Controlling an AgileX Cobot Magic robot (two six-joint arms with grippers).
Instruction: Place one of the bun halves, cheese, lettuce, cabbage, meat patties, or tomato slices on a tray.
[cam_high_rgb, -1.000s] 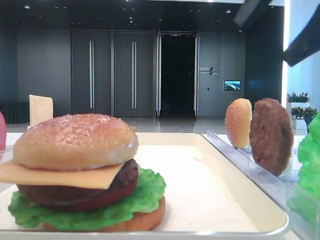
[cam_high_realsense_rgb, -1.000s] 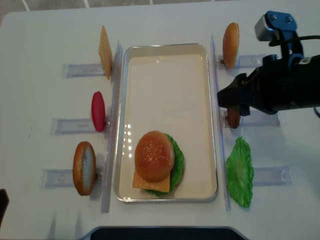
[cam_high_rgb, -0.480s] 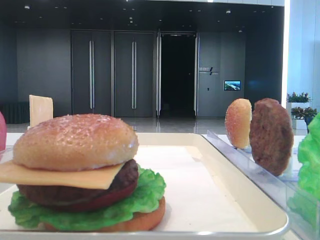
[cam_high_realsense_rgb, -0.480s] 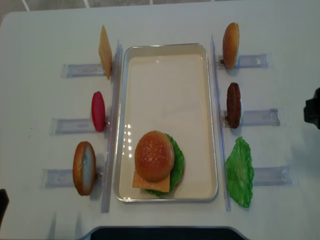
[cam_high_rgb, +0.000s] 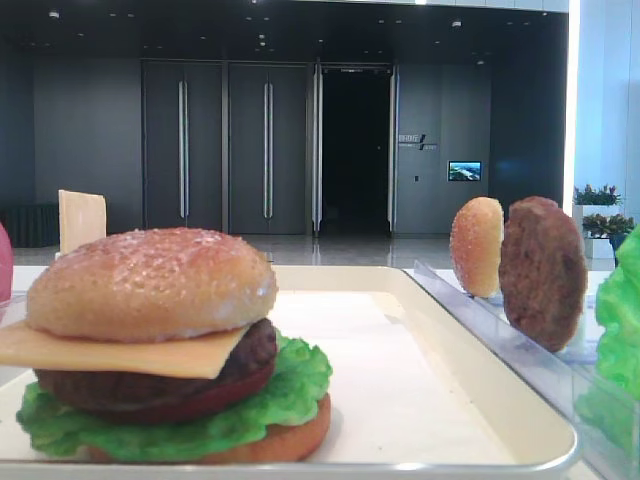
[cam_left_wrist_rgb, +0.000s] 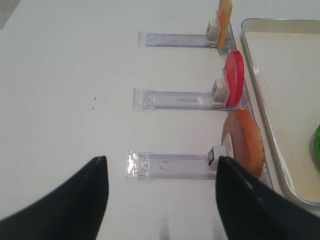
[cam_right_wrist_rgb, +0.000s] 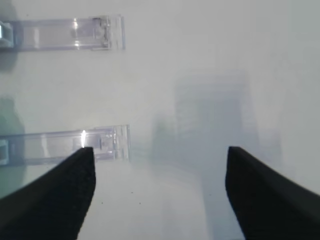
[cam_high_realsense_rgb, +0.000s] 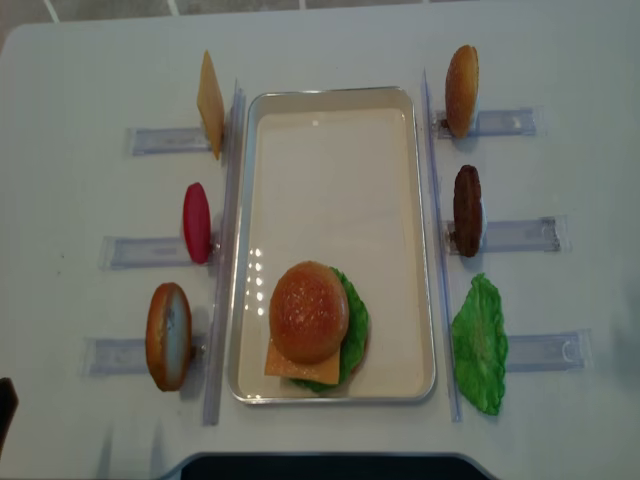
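We see a stacked burger (cam_high_realsense_rgb: 315, 328) on the tray (cam_high_realsense_rgb: 336, 97). R claw (cam_right_wrist_rgb: 160, 190) spread wide, holding nothing; L claw (cam_left_wrist_rgb: 161, 200) spread too, above the table (cam_left_wrist_rgb: 65, 100).

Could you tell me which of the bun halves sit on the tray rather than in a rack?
The domed top bun crowning the assembled burger, and the bottom bun at its base; the other two buns stand upright in the side racks.

The table is seen from straight overhead in one high view, with the whole tray (cam_high_realsense_rgb: 338, 110) taken in. In the other, the tray (cam_high_rgb: 470, 350) is viewed close from rim level. Bare tabletop beside each side's racks (cam_left_wrist_rgb: 170, 166) is looked down on by the wrist views.
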